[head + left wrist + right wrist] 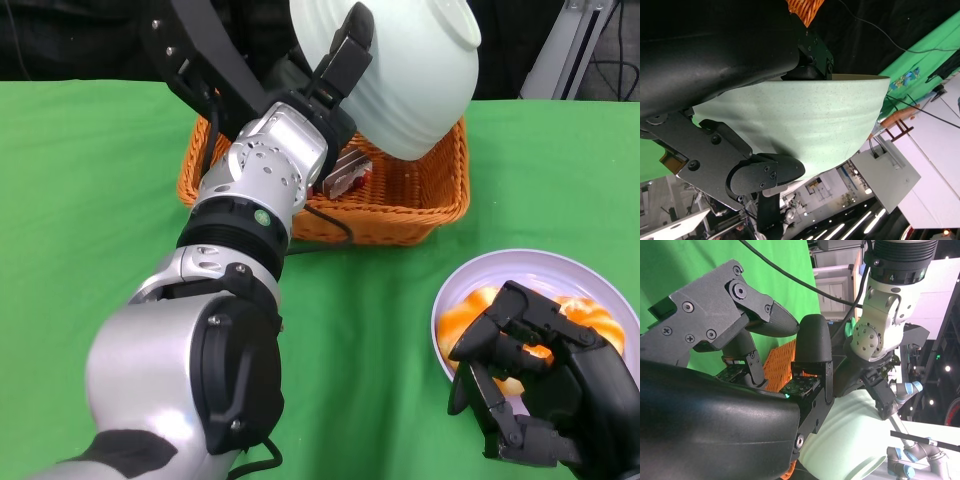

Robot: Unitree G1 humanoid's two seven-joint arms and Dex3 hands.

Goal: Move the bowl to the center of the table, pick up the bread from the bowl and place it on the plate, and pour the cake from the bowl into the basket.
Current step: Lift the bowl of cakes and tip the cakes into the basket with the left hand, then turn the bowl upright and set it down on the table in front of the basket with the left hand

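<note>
My left hand point(335, 75) grips the pale green bowl point(400, 70) by its rim and holds it tipped over the orange wicker basket point(420, 190). The left wrist view is filled with the bowl's ribbed outside point(805, 125) and my fingers point(765, 172) on it. A wrapped cake point(348, 172) lies in the basket under the bowl. The orange bread point(470, 315) lies on the white plate point(500, 268) at the lower right. My right hand point(540, 385) hovers over the bread and plate with its fingers curled, and I cannot tell if it touches the bread.
A green cloth point(90, 180) covers the table. My left forearm point(240, 220) stretches across the middle toward the basket. In the right wrist view, the bowl point(850, 440) and the left arm point(880, 330) show beyond my right fingers point(812, 347).
</note>
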